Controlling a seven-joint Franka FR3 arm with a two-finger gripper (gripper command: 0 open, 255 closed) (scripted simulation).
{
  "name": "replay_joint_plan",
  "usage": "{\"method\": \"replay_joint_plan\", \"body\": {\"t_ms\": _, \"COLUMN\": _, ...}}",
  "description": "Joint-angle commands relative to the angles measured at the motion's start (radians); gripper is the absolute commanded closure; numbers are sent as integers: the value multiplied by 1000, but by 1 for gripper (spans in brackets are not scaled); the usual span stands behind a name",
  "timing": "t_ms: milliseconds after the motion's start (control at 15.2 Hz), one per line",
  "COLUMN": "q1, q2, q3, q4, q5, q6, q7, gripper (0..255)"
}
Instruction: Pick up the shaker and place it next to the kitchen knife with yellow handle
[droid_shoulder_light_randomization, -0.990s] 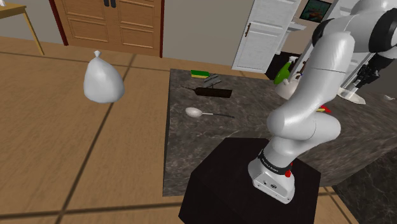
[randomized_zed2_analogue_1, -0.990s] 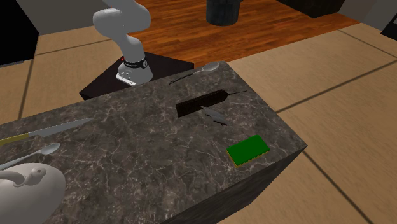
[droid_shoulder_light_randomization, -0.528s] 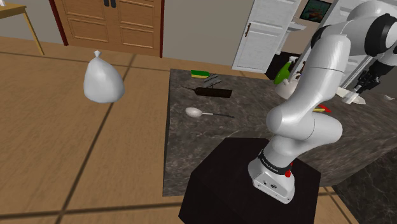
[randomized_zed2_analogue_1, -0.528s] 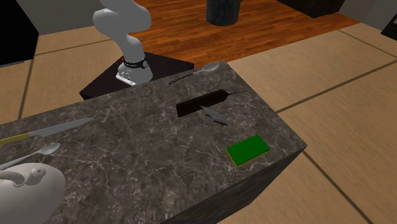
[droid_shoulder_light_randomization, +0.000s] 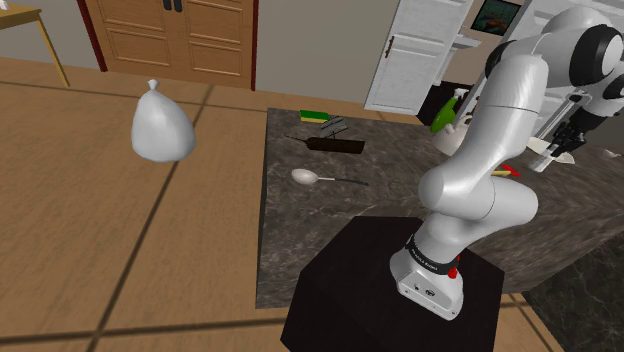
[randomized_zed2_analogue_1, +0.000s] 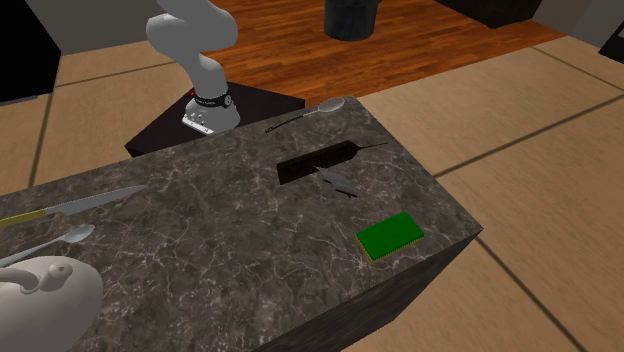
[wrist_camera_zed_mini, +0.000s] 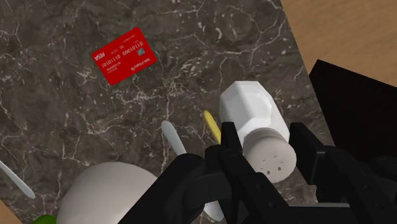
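Fingers (wrist_camera_zed_mini: 230, 146) closed on the white shaker (wrist_camera_zed_mini: 254, 114), one on each flank just below its perforated cap. In the shoulder view the shaker (droid_shoulder_light_randomization: 547, 152) hangs clear above the tabletop (droid_shoulder_light_randomization: 300, 215), at that view's right.

Just to one side of the shaker, the kitchen knife's yellow handle (wrist_camera_zed_mini: 212, 126) lies on the marble. A pale slender utensil (wrist_camera_zed_mini: 173, 139) lies just beside it, roughly parallel; I cannot tell what it is. A white rounded pot (wrist_camera_zed_mini: 105, 188) sits near both.

Open marble lies between these and a red card (wrist_camera_zed_mini: 124, 57), which lies flat and well apart. On the shaker's other side the tabletop edge runs close, with tan floor and my black stand (wrist_camera_zed_mini: 356, 95) beyond.

In the second exterior view the kitchen knife (randomized_zed2_analogue_1: 75, 207) lies by that view's left edge, with a spoon (randomized_zed2_analogue_1: 55, 240) and the pot (randomized_zed2_analogue_1: 45, 290) nearer the camera.
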Motion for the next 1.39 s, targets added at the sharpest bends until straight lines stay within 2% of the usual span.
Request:
{"method": "replay_joint_plan", "body": {"t_ms": 0, "q1": 3, "q2": 5, "q3": 5, "q4": -21, "q5": 7, "q6": 23, "q7": -5, "gripper": 255}}
{"method": "replay_joint_plan", "body": {"t_ms": 1122, "q1": -32, "q2": 87, "q3": 83, "q4": -152, "q5": 106, "q6": 200, "q7": -74, "gripper": 255}}
{"method": "replay_joint_plan", "body": {"t_ms": 1320, "q1": -32, "q2": 87, "q3": 83, "q4": -152, "q5": 106, "q6": 200, "q7": -74, "gripper": 255}}
